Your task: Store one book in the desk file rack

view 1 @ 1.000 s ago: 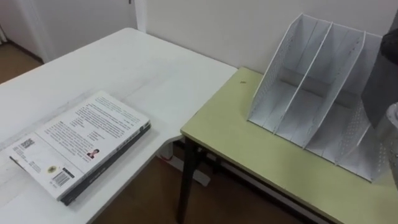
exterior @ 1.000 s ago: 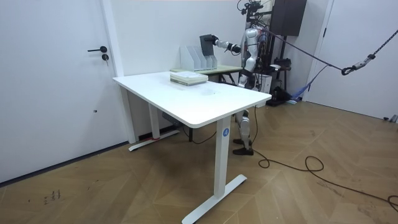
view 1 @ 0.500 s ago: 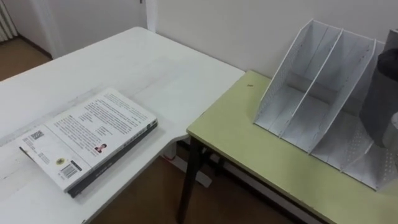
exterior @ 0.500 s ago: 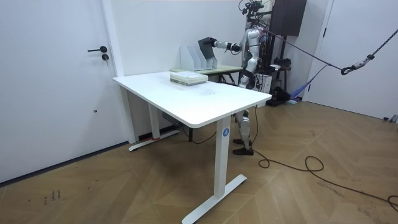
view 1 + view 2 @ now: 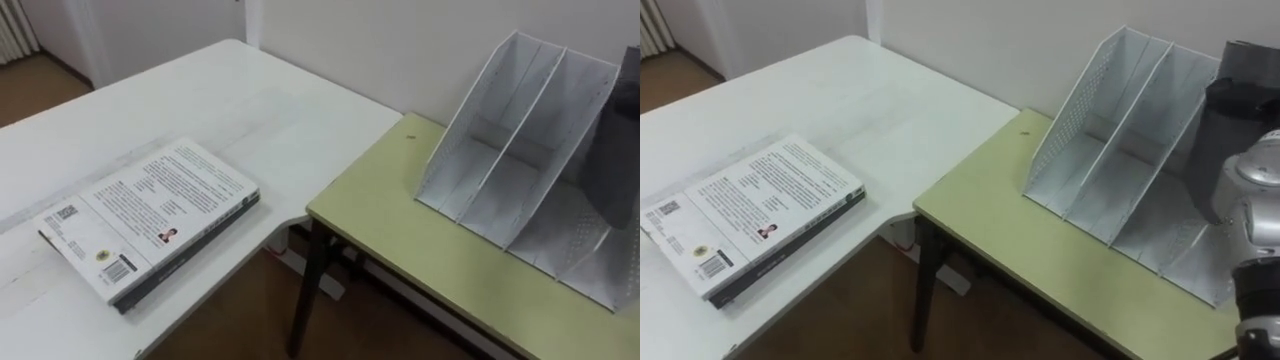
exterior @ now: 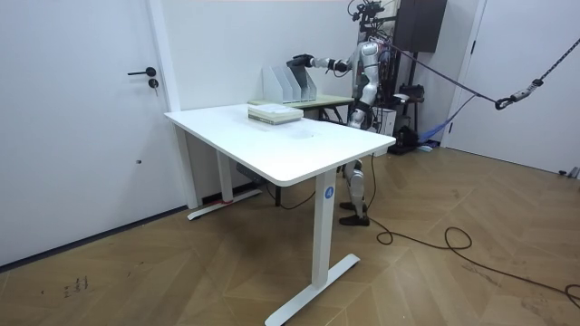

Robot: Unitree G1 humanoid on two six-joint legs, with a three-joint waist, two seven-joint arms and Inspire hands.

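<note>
— Sort of place?
— Office-type room. Bare white walls, closed white door (image 6: 82, 136) with dark lever handle at left, wood parquet floor (image 6: 181, 281).
— Furnishing?
— Large white desk (image 6: 299, 149) on a white metal frame, mid-room. Small green-topped table (image 5: 400, 250) just beside its far end, against the wall. White perforated file rack (image 5: 510, 170) standing on the green top. Books (image 5: 150, 220) lying flat on the desk.
— Verdict?
— Office or study workroom; paperwork furniture throughout.

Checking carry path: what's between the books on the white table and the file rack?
Left eye view: books, bare white table, a gap, bare green desk with one dark speck, then file rack. No objects.
</note>
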